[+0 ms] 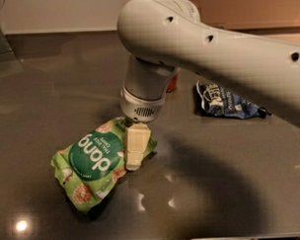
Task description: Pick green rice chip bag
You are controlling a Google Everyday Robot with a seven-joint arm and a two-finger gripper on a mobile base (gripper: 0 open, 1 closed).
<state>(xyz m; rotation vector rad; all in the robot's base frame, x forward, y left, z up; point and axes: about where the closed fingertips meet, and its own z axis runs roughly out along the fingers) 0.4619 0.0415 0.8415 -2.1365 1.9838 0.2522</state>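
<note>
The green rice chip bag [92,161] lies flat on the dark grey counter [216,179], left of centre. It is light green with a dark green circle reading "dang" upside down and round chip pictures. My gripper [133,162] points down from the big white arm [197,46] and sits at the bag's right end, over its right edge and touching or nearly touching it. The bag rests on the counter.
A smaller dark blue bag [226,102] lies on the counter to the right, behind the arm. A small orange-red object [172,84] shows partly behind the wrist. The counter's front edge runs along the bottom.
</note>
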